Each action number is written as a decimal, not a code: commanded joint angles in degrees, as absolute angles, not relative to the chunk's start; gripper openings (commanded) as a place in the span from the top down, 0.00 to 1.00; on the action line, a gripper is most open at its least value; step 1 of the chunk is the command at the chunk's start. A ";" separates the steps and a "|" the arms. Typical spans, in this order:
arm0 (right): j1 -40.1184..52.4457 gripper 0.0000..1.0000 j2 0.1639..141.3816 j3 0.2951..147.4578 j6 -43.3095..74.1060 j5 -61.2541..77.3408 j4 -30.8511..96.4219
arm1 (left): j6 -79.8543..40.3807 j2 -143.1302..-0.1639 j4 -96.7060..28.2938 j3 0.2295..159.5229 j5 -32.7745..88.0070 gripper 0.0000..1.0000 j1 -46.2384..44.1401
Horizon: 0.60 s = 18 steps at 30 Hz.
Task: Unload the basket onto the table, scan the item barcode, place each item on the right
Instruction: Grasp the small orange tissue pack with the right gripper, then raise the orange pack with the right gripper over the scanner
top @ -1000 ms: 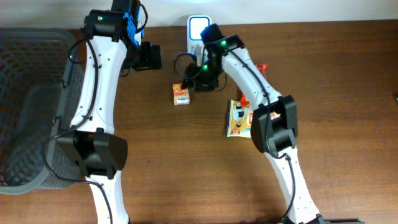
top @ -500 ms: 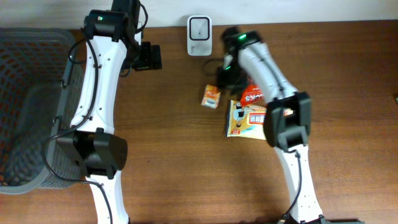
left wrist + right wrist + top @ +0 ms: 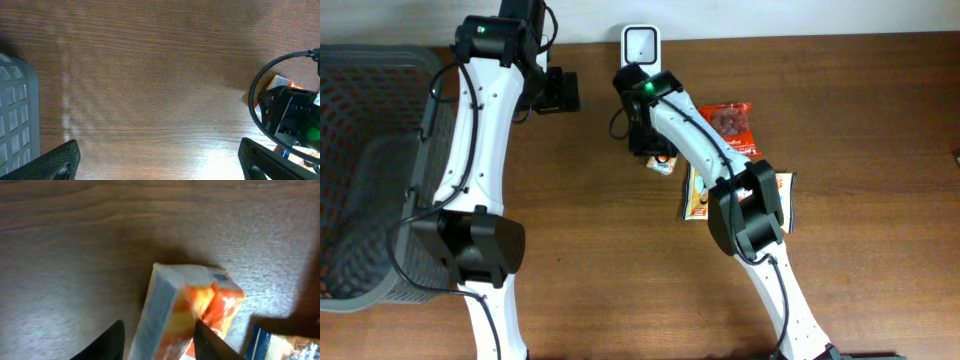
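Table [image 3: 870, 280]: brown wood, and everything else sits on it.
Basket [image 3: 360, 170]: grey mesh, along the table's left edge and reaching its far left corner.
Left arm [image 3: 470, 150]: white, running from the near edge up beside the basket toward the far edge.
Right arm [image 3: 692, 128]: white, rising from the near edge, crossing above the yellow packet and bending toward the middle of the far edge.
Yellow packet [image 3: 698, 195]: lies flat a little right of the table's middle, partly hidden under the right arm.
Red packet [image 3: 730, 122]: lies flat nearer the far edge than the yellow packet, right of the scanner.
Scanner [image 3: 640, 45]: white, at the middle of the far edge.
Left gripper [image 3: 159, 150]: jaws spread wide with only bare wood between them, near the far edge and left of the scanner.
Right gripper [image 3: 159, 325]: pointed down at the carton with one finger on each side (whether they press on it I cannot tell).
Carton [image 3: 185, 295]: small, orange and white, the item to scan. It is between the scanner and the yellow packet, just beside that packet's far left corner.
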State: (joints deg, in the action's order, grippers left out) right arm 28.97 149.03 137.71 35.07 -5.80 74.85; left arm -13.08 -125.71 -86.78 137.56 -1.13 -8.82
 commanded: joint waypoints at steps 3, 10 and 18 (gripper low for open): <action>27.42 0.96 148.73 141.58 34.59 -2.33 77.87 | -13.23 -125.36 -86.80 137.60 -1.48 0.01 -8.47; 21.12 0.96 149.58 139.65 21.21 51.16 65.60 | -13.23 -125.36 -86.80 137.60 -1.48 0.01 -8.47; 9.87 0.52 149.23 126.48 17.47 42.59 67.18 | -13.23 -125.36 -86.80 137.60 -1.48 0.01 -8.47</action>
